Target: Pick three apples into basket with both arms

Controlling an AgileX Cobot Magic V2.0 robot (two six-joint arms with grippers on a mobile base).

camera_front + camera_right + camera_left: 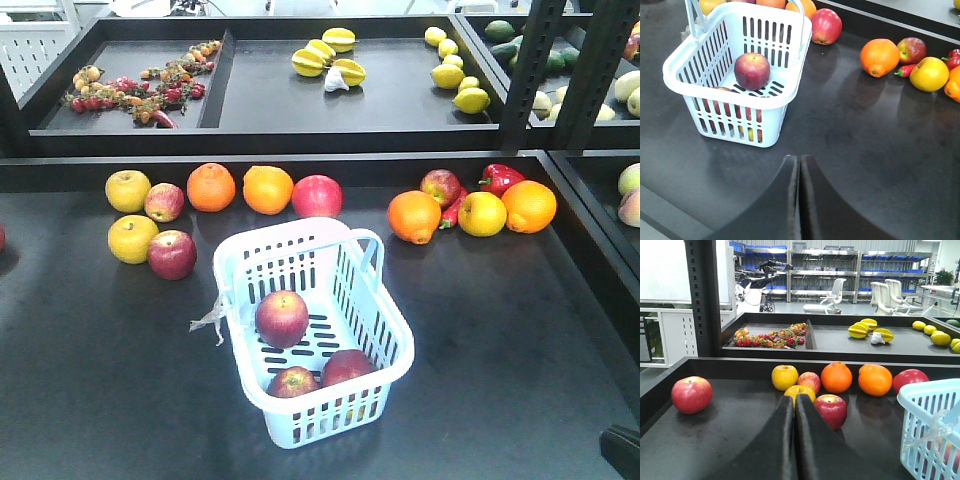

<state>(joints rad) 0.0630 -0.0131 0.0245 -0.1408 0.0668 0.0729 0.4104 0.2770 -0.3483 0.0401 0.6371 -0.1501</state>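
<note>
Pale blue basket [380,330] of smooth moulded plastic with slotted walls, a crinkled clear plastic scrap [210,320] tied on; inside, three apples [282,318] with waxy, glossy red skin; beneath, a matt black table [520,360] with faint sheen

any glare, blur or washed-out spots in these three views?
Front view: glare off the dark table, basket near blown out, apples sharp. Left wrist view: bright white panel overexposed upper left, left gripper soft up close. Right wrist view: even light, soft sheen on the table, right gripper slightly blurred.
</note>
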